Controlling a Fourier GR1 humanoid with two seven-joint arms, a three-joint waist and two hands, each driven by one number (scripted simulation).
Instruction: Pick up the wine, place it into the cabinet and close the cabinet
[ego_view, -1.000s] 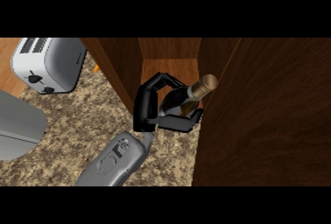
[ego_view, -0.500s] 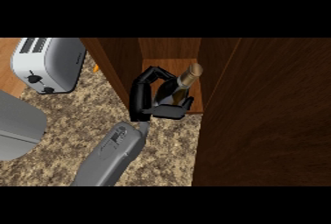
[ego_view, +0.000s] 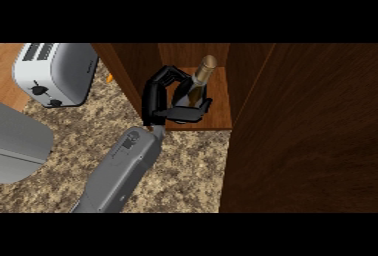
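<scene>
A dark glass wine bottle with a tan cork top (ego_view: 201, 80) is held tilted above the brown wooden cabinet shelf (ego_view: 214, 120), the black left robot hand (ego_view: 168, 100) curled around it. A silver toaster (ego_view: 55, 72) sits on the speckled granite tabletop (ego_view: 184, 165).

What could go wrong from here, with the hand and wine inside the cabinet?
The left hand is curled round the wine bottle, which is held tilted just inside the cabinet, near the shelf's front edge. If released there, pulling the fingers out could tip it forward onto the counter. The open door stands close beside the hand, so closing it too early might strike the forearm or the bottle.
</scene>
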